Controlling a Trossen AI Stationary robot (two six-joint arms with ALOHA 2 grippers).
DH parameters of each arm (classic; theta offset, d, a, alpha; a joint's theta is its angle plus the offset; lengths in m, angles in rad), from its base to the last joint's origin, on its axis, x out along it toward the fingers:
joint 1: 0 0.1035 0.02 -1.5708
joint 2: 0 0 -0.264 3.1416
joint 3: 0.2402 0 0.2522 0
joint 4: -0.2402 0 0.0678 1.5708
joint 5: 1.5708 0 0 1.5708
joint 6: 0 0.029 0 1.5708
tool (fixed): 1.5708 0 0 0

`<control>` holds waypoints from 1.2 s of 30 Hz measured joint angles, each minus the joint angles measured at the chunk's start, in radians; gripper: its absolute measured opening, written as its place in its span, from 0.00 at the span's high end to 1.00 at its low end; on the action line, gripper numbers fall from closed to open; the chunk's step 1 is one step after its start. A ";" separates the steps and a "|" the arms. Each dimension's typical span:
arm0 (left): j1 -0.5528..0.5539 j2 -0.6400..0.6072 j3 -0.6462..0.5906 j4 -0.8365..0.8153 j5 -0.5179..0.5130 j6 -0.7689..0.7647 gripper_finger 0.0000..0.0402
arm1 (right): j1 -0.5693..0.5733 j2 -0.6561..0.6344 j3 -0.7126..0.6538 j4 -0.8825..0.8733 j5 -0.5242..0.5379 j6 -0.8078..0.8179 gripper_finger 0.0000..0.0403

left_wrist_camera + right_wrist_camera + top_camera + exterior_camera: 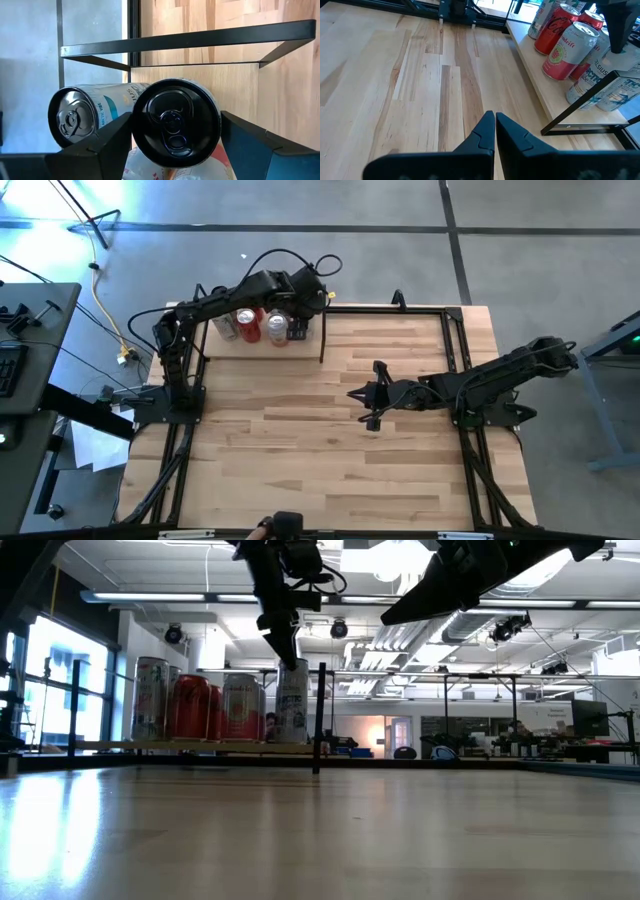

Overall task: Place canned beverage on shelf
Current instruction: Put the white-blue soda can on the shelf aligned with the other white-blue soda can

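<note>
From above, the left claw (pixel 291 318) hung over the shelf (pixel 300 348) at the counter's (pixel 330 460) far left corner, beside two red cans (pixel 262 326). The right claw (pixel 358 394) rested mid-counter, fingers closed on nothing.

At counter height, the left claw's fingers reached down around the top of a white-and-blue can (pixel 292 702) standing upright on the shelf.

The left wrist camera showed that can's lid (pixel 175 122) between fingers closed on the can's sides.

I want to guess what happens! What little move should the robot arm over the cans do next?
Probably open the left gripper. Its fingers are closed on the sides of the can, which already stands upright on the shelf beside the other cans.
</note>
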 joint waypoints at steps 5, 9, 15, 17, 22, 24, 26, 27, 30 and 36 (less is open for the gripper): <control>0.000 0.000 0.000 -0.003 -0.003 -0.003 0.35 | 0.000 0.000 0.000 0.000 0.000 0.000 1.00; -0.005 0.000 0.000 -0.004 -0.004 0.001 0.33 | 0.000 0.000 0.000 0.000 0.000 0.000 1.00; -0.010 0.003 -0.002 -0.003 -0.073 -0.008 0.27 | 0.000 0.000 0.000 0.000 0.000 0.000 1.00; -0.008 0.003 -0.002 -0.001 -0.065 -0.009 0.27 | 0.000 0.000 0.000 0.000 0.000 0.000 1.00; -0.001 0.003 -0.002 0.002 -0.025 -0.027 0.28 | 0.000 0.000 0.000 0.000 0.000 0.000 1.00; -0.003 0.003 -0.002 0.002 -0.025 -0.014 0.28 | 0.000 0.000 0.000 0.000 0.000 0.000 1.00; -0.009 0.003 -0.002 0.002 -0.024 -0.003 0.28 | 0.000 0.000 0.000 0.000 0.000 0.000 1.00; -0.012 0.003 -0.002 0.002 -0.024 0.002 0.28 | 0.000 0.000 0.000 0.000 0.000 0.000 1.00; -0.016 0.003 -0.002 0.001 -0.018 0.010 0.27 | 0.000 0.000 0.000 0.000 0.000 0.000 1.00; -0.016 0.003 -0.003 -0.009 -0.012 0.002 0.22 | 0.000 0.000 0.000 0.000 0.000 0.000 1.00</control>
